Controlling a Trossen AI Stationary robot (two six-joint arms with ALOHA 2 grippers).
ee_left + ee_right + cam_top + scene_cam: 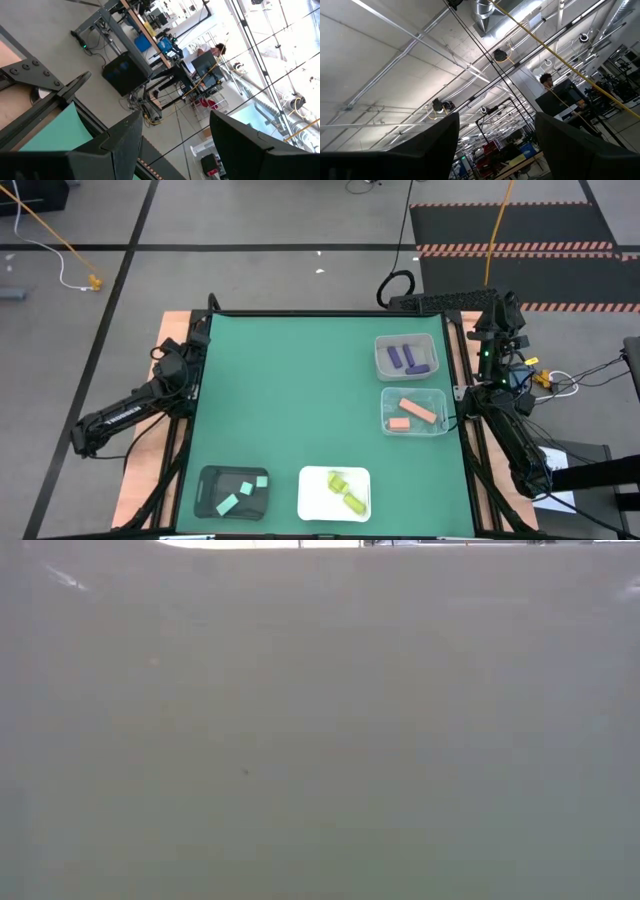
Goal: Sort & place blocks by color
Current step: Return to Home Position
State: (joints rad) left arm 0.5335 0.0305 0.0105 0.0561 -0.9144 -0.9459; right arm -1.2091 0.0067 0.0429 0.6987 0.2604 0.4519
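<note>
The blocks lie sorted in four trays on the green table [300,390]. Purple blocks [408,358] lie in a clear tray [382,348] at the far right. Salmon-orange blocks [415,413] fill a second clear tray [388,402] just nearer. Mint green blocks [240,493] rest in a black tray [212,480] at the near edge. Yellow blocks [345,491] sit in a white tray [312,505] beside it. My left gripper [175,120] stands open off the table's far left corner [198,332]. My right gripper [497,117] is open too, off the far right corner [503,308], tipped upward.
A pale blank surface fills the whole low view. The middle of the green table shows bare. Beyond the table the wrist views show desks, cables and a person [217,48] at a monitor, seen also in the right wrist view [546,80].
</note>
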